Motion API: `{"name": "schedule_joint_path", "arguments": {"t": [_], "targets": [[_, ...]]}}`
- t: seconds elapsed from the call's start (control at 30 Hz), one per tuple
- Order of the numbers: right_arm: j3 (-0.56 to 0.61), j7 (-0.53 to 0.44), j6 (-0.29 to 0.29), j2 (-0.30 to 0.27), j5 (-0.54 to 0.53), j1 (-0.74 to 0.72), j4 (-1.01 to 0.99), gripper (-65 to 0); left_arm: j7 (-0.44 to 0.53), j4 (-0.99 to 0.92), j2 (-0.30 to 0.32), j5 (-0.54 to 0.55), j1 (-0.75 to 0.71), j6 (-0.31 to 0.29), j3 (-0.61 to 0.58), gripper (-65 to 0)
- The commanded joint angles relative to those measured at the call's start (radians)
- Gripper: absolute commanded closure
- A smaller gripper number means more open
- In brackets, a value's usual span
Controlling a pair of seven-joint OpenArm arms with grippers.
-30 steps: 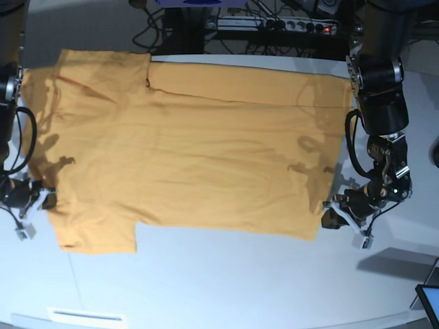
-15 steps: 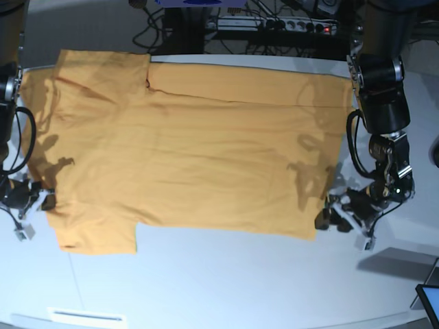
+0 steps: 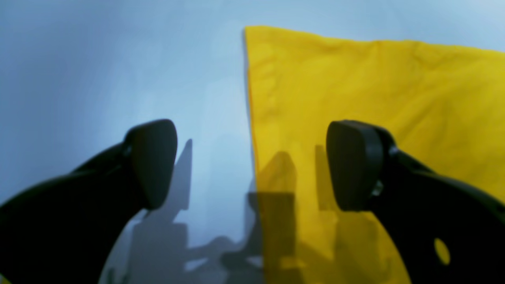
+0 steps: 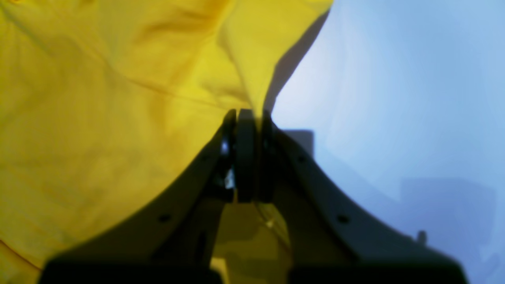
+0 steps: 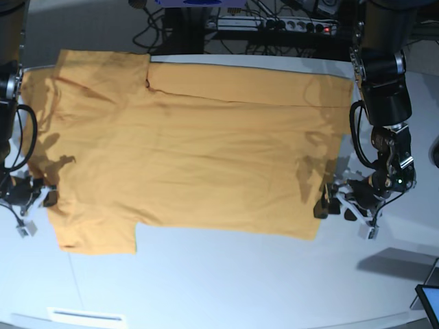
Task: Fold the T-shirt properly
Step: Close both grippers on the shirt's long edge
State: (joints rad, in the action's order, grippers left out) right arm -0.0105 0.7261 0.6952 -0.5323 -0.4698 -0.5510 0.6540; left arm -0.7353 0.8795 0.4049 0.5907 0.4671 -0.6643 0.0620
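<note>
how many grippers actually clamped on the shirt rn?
1. The right gripper is shut on the T-shirt at its sleeve-side edge. The left gripper is open, straddling the hem edge without gripping.

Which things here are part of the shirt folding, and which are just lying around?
Part of the job:
T-shirt
left gripper, open at the shirt's edge
right gripper, shut on the shirt

Just lying about:
cables and electronics box behind the table
tablet corner
</note>
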Motion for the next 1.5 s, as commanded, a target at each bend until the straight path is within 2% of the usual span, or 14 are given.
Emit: {"name": "schedule_joint_path", "arguments": {"t": [0.0, 0.13, 0.43, 0.53, 0.77, 0.9, 1.2, 1.47], "targets": [[-0.009, -0.016, 0.003, -0.021, -0.013, -0.025, 0.014, -0.1, 0.020, -0.015, 0.016, 0.051, 0.031, -0.010, 0.005, -56.4], [-0.009, -0.018, 0.003, -0.024, -0.013, -0.011, 0.014, -0.1, 0.020, -0.108, 0.021, 0.140, 0.068, -0.010, -0.004, -56.4], [-0.010, -0.020, 0.003, -0.025, -0.013, -0.011, 0.014, -0.1, 0.015, -0.122, -0.011, 0.148, 0.071, -0.012, -0.009, -56.4], [-0.010, -0.016, 0.003, -0.025, -0.013, -0.011, 0.014, -0.1, -0.039, -0.121, -0.028, 0.147, 0.071, -0.012, -0.009, -56.4], [-0.010, -0.015, 0.003, -0.025, -0.014, -0.011, 0.014, -0.1, -0.045, -0.122, -0.053, 0.148, 0.071, -0.012, -0.009, -56.4], [-0.010, -0.015, 0.003, -0.025, -0.016, -0.010, 0.014, -0.1, -0.100, -0.118, -0.065, 0.148, 0.071, -0.012, -0.009, -56.4], [-0.010, -0.013, 0.003, -0.025, -0.016, -0.010, 0.014, -0.1, -0.106, -0.116, -0.087, 0.142, 0.072, -0.012, -0.009, -56.4], [-0.010, -0.013, 0.003, -0.025, -0.016, -0.008, 0.014, -0.1, -0.100, -0.116, -0.087, 0.143, 0.072, -0.012, -0.106, -56.3]]}}
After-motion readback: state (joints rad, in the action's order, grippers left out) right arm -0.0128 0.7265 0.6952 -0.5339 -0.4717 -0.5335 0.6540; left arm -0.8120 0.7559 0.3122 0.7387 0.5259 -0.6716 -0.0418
